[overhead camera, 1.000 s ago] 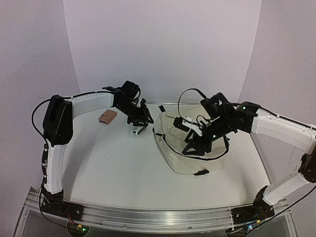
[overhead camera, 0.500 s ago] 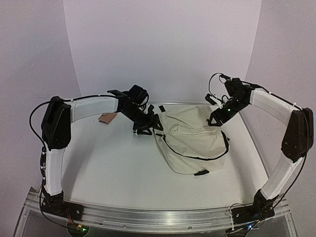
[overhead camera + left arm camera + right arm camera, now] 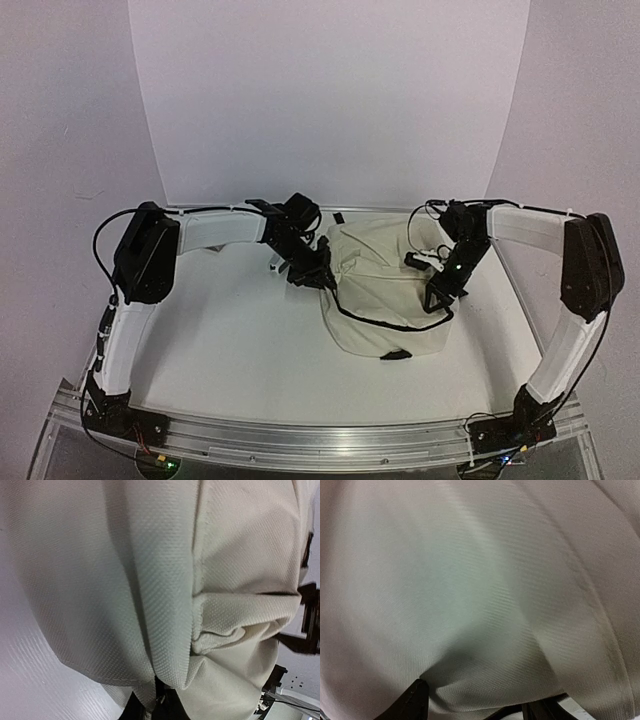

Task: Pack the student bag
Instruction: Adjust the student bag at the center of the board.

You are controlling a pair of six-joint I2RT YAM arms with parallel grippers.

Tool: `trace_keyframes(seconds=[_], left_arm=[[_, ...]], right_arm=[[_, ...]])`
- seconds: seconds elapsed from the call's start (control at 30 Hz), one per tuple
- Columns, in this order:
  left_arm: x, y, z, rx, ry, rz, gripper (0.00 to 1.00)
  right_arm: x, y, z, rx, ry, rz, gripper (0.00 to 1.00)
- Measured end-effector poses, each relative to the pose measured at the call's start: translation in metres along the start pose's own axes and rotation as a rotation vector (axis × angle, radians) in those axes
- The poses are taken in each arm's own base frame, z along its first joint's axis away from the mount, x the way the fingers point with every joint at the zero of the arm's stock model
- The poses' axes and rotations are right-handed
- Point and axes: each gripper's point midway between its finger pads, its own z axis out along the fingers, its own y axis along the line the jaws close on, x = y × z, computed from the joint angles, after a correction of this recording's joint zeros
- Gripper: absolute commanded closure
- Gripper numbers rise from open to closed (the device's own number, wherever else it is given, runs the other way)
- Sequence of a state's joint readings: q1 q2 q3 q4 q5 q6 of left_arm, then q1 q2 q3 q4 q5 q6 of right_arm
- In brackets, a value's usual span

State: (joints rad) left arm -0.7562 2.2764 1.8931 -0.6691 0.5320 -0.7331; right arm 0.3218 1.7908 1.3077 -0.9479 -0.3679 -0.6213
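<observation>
The student bag (image 3: 385, 300), cream fabric with a black zipper line (image 3: 385, 322), lies bunched up right of the table's middle. My left gripper (image 3: 320, 275) is at the bag's left edge. In the left wrist view cream fabric (image 3: 150, 580) fills the frame, and a fold of it runs down into the shut left gripper (image 3: 156, 702). My right gripper (image 3: 437, 292) presses against the bag's right side. In the right wrist view its two dark fingertips (image 3: 415, 702) stand wide apart, with bag fabric (image 3: 480, 580) bulging toward the right gripper (image 3: 477, 707).
A black buckle (image 3: 396, 354) hangs at the bag's near edge and a black strap end (image 3: 338, 217) lies behind it. The white table (image 3: 230, 340) ends in an aluminium rail (image 3: 300, 435) at the front. A curved pale backdrop closes the back.
My left gripper moved right to the bag's left edge and shut on the fabric. My right arm came down onto the bag's right side. The bag is bunched narrower and taller.
</observation>
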Motion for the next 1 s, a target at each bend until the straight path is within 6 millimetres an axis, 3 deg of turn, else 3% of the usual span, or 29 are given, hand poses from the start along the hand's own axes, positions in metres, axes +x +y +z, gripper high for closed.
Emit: trace_keyframes(seconds=[0.13,0.3,0.33,0.4,0.47,0.57,0.77,0.87,1.0], left_arm=[[-0.03,0.009,-0.007,-0.013,-0.019,-0.027,0.94],[-0.092,0.001,-0.009,0.038,-0.112,0.026,0.55],[-0.098,0.001,-0.01,0.038,-0.126,0.026,0.51],[-0.102,0.007,-0.015,0.021,-0.142,0.023,0.44],[-0.099,0.016,-0.024,-0.013,-0.156,0.019,0.41],[-0.084,0.026,-0.046,-0.075,-0.165,0.004,0.37],[-0.029,0.012,-0.103,-0.108,-0.186,0.009,0.32],[0.009,-0.002,-0.104,-0.097,-0.154,0.027,0.33],[0.054,-0.005,-0.071,-0.099,-0.064,0.032,0.43]], right_arm=[[0.0,0.059,0.011,-0.06,0.036,-0.098,0.36],[-0.027,0.161,0.016,-0.224,0.028,-0.27,0.31],[-0.037,0.174,0.009,-0.246,0.006,-0.293,0.29],[-0.058,0.182,-0.01,-0.254,-0.055,-0.308,0.27],[-0.082,0.171,-0.035,-0.239,-0.144,-0.287,0.26],[-0.097,0.125,-0.069,-0.186,-0.232,-0.199,0.26],[-0.072,0.003,-0.096,-0.01,-0.245,0.024,0.26],[-0.063,-0.044,-0.092,0.047,-0.213,0.1,0.27],[-0.046,-0.083,-0.067,0.064,-0.139,0.166,0.3]])
